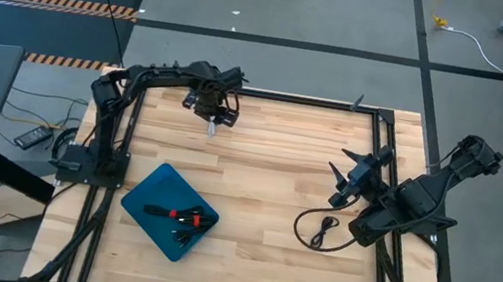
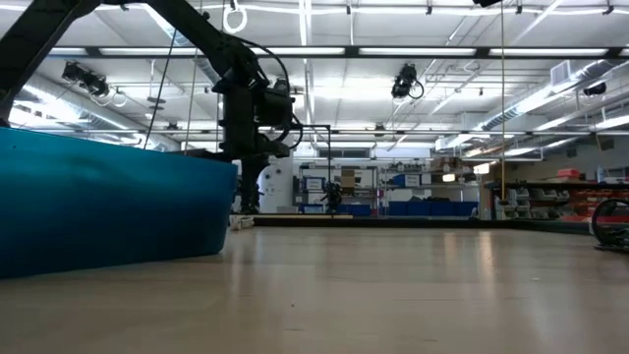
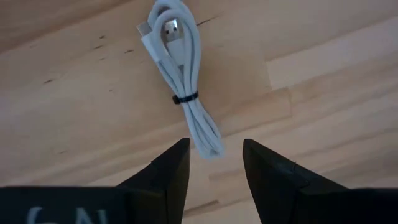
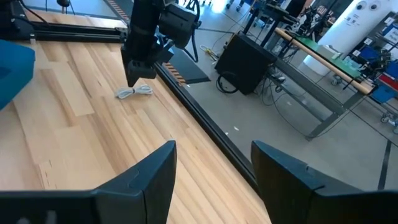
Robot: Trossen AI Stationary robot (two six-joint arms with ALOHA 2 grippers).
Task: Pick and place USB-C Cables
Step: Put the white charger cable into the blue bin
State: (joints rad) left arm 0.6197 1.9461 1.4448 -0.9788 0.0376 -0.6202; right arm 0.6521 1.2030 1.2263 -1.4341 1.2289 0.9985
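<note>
A white-grey USB-C cable [image 3: 184,81], bundled with a black tie, lies flat on the wood near the table's far edge [image 1: 212,127]. My left gripper [image 3: 216,155] hovers open above it, one finger on either side of its looped end, without touching it. My right gripper [image 4: 214,162] is open over the table's right side [image 1: 348,172] and holds nothing. A black cable [image 1: 317,228] lies partly uncoiled on the table near the right arm. Black cables, one with a red band [image 1: 175,216], lie in the blue tray [image 1: 150,194].
The blue tray sits near the table's left near corner and fills the low view's left [image 2: 98,211]. A black frame rail [image 1: 378,141] borders the table. Bare wood lies between the white cable, the tray and the black cable.
</note>
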